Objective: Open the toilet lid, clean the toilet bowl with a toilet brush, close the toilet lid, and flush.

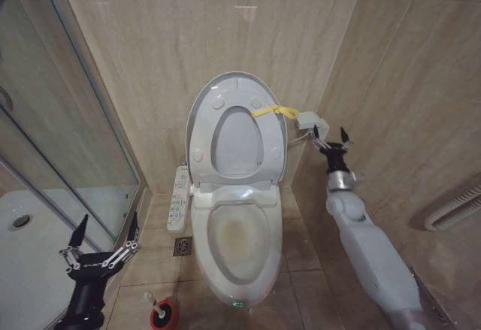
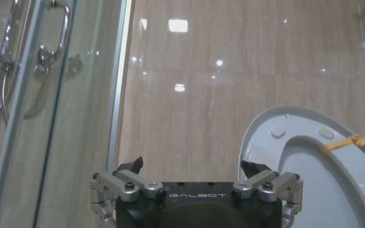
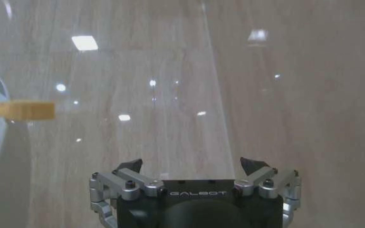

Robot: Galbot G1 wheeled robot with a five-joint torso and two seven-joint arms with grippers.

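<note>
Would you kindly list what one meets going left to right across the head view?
Shower tray → left gripper → toilet brush → toilet bowl → right gripper → hose.

the toilet lid [image 1: 203, 119] stands raised upright against the wall, glossy white, a yellow strap [image 1: 272, 110] tied at its right edge. below it the toilet bowl [image 1: 234, 232] lies open, brownish-yellow stain inside, a tiny green light on its front.

The toilet lid [image 1: 201, 123] stands upright against the wall behind the toilet bowl [image 1: 233, 243]. The toilet brush [image 1: 163, 314] sits on the floor left of the bowl, beside my left gripper [image 1: 101, 241]; my right gripper [image 1: 333, 139] hangs right of the lid.
</note>
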